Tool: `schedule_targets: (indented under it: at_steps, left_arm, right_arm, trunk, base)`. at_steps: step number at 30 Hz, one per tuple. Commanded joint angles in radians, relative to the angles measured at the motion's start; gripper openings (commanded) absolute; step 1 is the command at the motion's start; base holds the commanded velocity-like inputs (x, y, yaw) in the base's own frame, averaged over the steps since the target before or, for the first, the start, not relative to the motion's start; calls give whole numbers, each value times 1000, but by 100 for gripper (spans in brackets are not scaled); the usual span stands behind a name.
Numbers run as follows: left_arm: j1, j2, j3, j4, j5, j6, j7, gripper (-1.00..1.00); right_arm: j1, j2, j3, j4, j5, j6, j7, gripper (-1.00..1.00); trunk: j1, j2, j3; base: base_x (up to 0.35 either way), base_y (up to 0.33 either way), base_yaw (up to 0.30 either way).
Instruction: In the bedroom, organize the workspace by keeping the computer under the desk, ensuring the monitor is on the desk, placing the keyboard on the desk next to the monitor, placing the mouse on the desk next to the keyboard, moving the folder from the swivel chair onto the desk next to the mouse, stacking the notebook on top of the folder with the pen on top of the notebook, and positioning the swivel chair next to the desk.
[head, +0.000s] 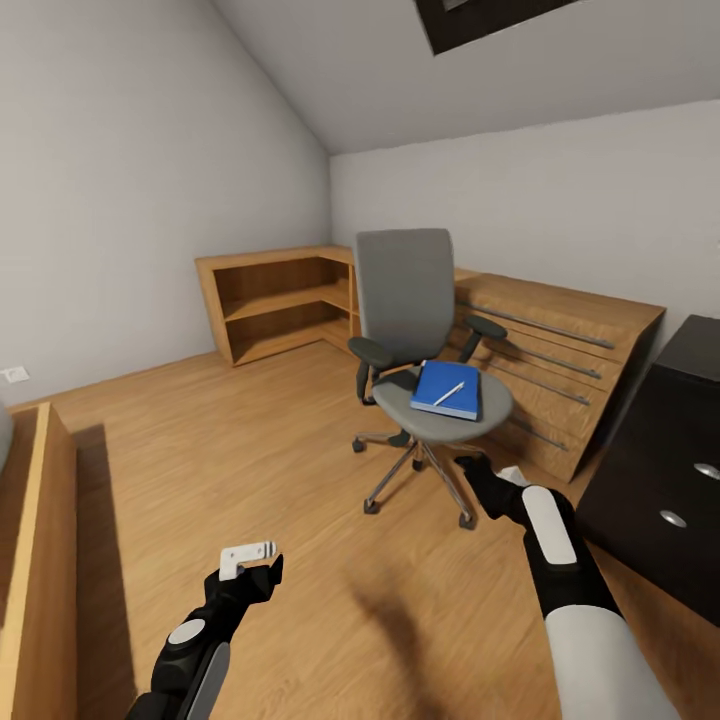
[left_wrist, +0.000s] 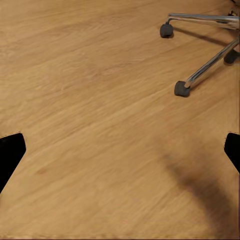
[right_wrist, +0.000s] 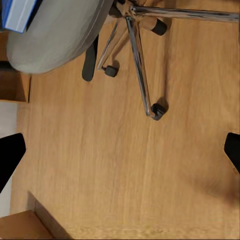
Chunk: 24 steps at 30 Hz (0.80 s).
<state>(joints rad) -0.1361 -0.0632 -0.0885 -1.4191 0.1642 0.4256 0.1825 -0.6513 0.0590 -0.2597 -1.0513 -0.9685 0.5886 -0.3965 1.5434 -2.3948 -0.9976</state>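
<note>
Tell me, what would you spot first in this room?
The grey swivel chair in the middle of the wooden floor, with a bright blue folder on its seat and a white pen lying on top. Both grippers, left and right, hang open and empty in front of it.

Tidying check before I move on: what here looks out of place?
The blue folder lies on the chair seat, a white pen slanted on top, not on a desk. Nothing looks spilled or damaged.
</note>
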Motion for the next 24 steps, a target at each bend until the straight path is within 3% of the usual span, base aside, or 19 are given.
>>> schedule_targets:
  at_steps: [1, 12, 17, 19, 24]
  left_arm:
    - [0, 0, -2, -1, 11, 4, 9, 100]
    - [0, 1, -1, 0, 11, 5, 9, 100]
    - [0, 2, -2, 18, 12, 5, 9, 100]
    - [0, 1, -3, 29, 12, 4, 10, 100]
    - [0, 1, -4, 45, 12, 4, 10, 100]
  right_arm:
    - [-1, 0, -3, -4, -11, 15, -10, 100]
    - [-1, 1, -3, 0, -10, 29, -6, 100]
    - [0, 1, -2, 39, 2, 26, -4, 100]
    - [0, 0, -1, 59, 19, 26, -4, 100]
    - [4, -2, -1, 119, 138, 25, -4, 100]
  trunk:
    - [-5, 7, 2]
    - [-47, 84, 37]
    - [-66, 119, 52]
    - [-74, 133, 59]
    - [-93, 168, 74]
  base:
    - [-335, 0, 0]
    - [-337, 0, 0]
    - [-153, 0, 0]
    - [-63, 0, 0]
    - [-24, 0, 0]
